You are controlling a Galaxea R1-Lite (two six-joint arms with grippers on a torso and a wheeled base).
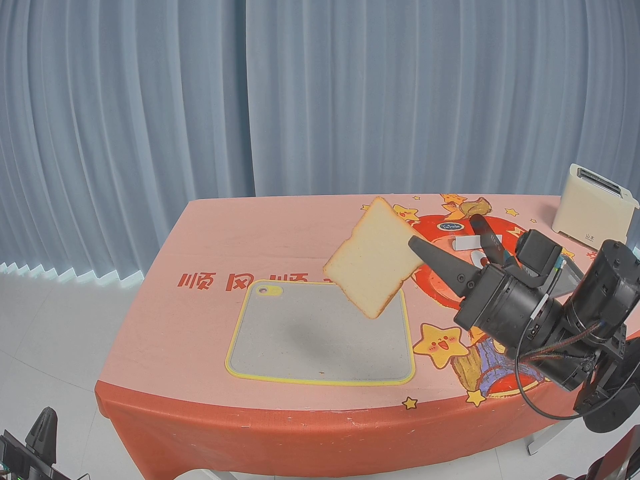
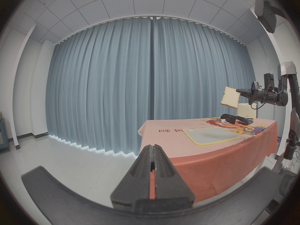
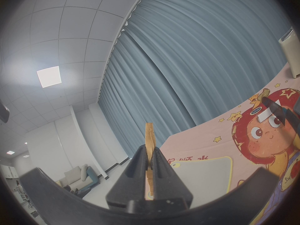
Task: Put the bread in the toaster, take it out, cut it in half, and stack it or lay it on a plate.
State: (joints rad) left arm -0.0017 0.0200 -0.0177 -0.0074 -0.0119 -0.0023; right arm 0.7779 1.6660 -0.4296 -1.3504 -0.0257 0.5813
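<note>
A slice of bread (image 1: 373, 268) hangs tilted in the air above the far right corner of the grey, yellow-rimmed cutting board (image 1: 320, 331). My right gripper (image 1: 417, 245) is shut on the slice's right edge. The right wrist view has the bread (image 3: 150, 135) edge-on between the fingers (image 3: 140, 163). The white toaster (image 1: 593, 208) stands at the table's far right corner, behind the right arm. A black knife (image 1: 490, 238) lies between the toaster and the board. My left gripper (image 2: 152, 163) is shut on nothing, low and off the table's left front corner.
The table carries a pink cartoon-print cloth (image 1: 220, 235), bare on its left part. A blue-grey curtain (image 1: 267, 81) hangs close behind the table. From the left wrist view the bread (image 2: 230, 97) and right gripper (image 2: 240, 91) hang well above the board (image 2: 211, 135).
</note>
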